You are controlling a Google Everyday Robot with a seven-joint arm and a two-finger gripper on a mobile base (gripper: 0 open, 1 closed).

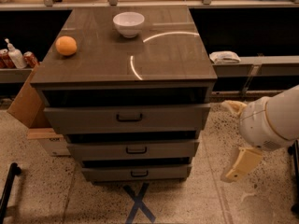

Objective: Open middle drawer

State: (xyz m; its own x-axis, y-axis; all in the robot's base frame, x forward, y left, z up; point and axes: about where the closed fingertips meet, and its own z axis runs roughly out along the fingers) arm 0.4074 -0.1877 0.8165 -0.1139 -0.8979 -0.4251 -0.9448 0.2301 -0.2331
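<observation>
The middle drawer (133,150) is the second of three grey-brown drawers in the cabinet at the centre of the camera view. Its small black bar handle (136,150) sits at the centre of its front. Its front is in line with the stepped fronts of the top drawer (126,118) and the bottom drawer (136,173), with a dark gap above it. My gripper (242,164) hangs low at the right of the cabinet, above the floor. It is apart from the drawers and holds nothing that I can see.
On the cabinet top (163,59) stand a white bowl (128,23) and an orange (66,45). A cardboard box (25,104) leans at the cabinet's left. Bottles and cans (14,57) are on a left shelf. A blue tape X (139,203) marks the floor in front.
</observation>
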